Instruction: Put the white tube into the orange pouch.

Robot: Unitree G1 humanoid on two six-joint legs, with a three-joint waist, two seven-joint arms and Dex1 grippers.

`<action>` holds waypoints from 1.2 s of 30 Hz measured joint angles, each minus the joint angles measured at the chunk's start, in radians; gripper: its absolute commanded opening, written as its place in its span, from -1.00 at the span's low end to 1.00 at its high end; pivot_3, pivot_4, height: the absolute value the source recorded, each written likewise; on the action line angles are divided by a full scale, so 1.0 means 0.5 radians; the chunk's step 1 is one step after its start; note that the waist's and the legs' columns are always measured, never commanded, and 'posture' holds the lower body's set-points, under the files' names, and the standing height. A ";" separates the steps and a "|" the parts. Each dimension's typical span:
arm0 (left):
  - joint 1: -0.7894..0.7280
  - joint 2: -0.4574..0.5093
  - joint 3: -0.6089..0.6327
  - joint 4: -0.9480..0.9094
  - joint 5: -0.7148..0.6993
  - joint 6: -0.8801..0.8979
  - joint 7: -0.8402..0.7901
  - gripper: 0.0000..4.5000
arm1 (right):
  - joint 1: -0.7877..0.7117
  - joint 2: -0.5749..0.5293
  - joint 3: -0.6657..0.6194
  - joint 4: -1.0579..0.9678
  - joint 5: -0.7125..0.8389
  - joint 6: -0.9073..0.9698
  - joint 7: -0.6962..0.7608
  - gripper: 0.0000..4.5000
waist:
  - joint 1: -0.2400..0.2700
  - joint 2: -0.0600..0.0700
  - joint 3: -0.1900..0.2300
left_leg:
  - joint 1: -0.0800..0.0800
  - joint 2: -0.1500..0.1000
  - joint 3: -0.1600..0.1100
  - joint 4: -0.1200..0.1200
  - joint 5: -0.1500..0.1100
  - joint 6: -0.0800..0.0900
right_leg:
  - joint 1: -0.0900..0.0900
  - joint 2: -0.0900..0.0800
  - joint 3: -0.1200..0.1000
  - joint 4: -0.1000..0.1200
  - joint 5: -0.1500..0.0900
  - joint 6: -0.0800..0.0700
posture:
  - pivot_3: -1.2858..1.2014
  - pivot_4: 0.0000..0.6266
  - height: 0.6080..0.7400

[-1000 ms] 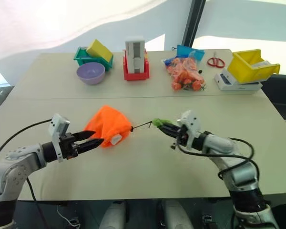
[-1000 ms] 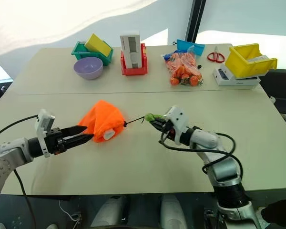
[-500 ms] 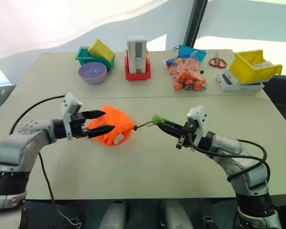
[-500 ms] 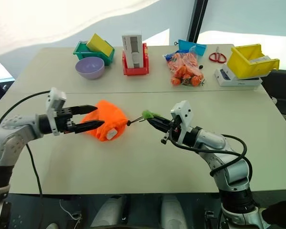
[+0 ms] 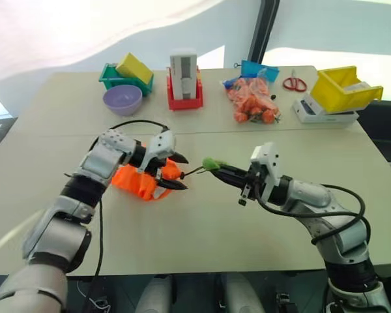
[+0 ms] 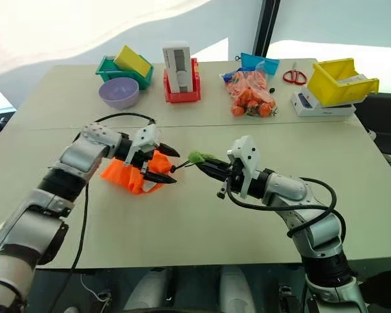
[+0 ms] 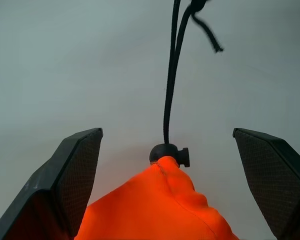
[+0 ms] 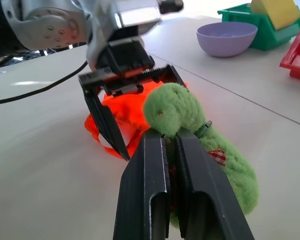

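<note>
Orange pouch (image 5: 138, 181) lies crumpled on the table (image 5: 202, 228), neon fabric bunched, neck cinched at a black cord stopper (image 7: 169, 153). White label (image 8: 109, 141) shows as a pale patch at the pouch's edge. Left gripper (image 5: 175, 172) spread wide, straddling the pouch neck. Right gripper (image 8: 168, 150) clamped on the green fuzzy ball (image 8: 176, 116).
</note>
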 measured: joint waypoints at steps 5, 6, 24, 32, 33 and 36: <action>-0.084 -0.052 -0.010 0.200 0.103 -0.140 -0.078 0.98 | 0.001 -0.014 0.000 -0.042 0.009 0.000 -0.036 -1.00 | -0.001 -0.001 0.000 | 0.000 0.000 0.000 0.001 -0.001 0.001 | 0.000 0.000 0.000 0.000 0.000 0.001 | 0.03 -0.52 1.00; -0.092 -0.059 -0.010 0.231 0.114 -0.144 -0.091 0.98 | 0.001 -0.018 0.000 -0.049 0.009 0.000 -0.041 -1.00 | 0.000 -0.001 0.000 | 0.000 0.000 0.000 0.001 -0.001 0.001 | 0.000 0.000 0.000 0.000 0.000 0.001 | 0.03 -0.52 1.00; -0.040 -0.081 0.123 0.182 0.127 -0.094 -0.139 -0.89 | 0.004 -0.026 0.048 -0.065 0.006 -0.006 -0.050 -1.00 | -0.001 -0.001 0.000 | 0.000 0.000 0.000 0.004 -0.001 0.001 | 0.000 0.000 0.000 0.002 0.001 0.002 | 0.03 -0.52 1.00; 0.143 0.054 0.126 -0.007 0.153 -0.122 -0.158 -0.89 | 0.004 -0.035 0.052 0.014 -0.110 -0.093 -0.099 -1.00 | -0.009 -0.001 0.000 | 0.001 0.000 0.000 0.004 -0.001 0.001 | 0.000 0.000 0.001 0.003 0.001 0.002 | 0.03 -0.52 1.00; 0.180 0.091 0.126 -0.050 0.156 -0.130 -0.166 -0.89 | 0.007 -0.039 0.048 0.062 -0.164 -0.120 -0.128 -1.00 | -0.007 -0.001 0.000 | 0.001 0.000 0.000 0.004 -0.001 0.001 | 0.000 0.000 0.001 0.004 0.001 0.002 | 0.03 -0.52 1.00; 0.273 0.174 0.127 -0.158 0.161 -0.137 -0.160 -0.89 | 0.004 -0.052 0.047 0.229 -0.341 -0.196 -0.246 -1.00 | 0.000 -0.001 0.000 | 0.001 0.000 0.001 0.005 0.000 0.001 | 0.001 0.000 0.002 0.004 0.002 0.002 | 0.03 -0.52 1.00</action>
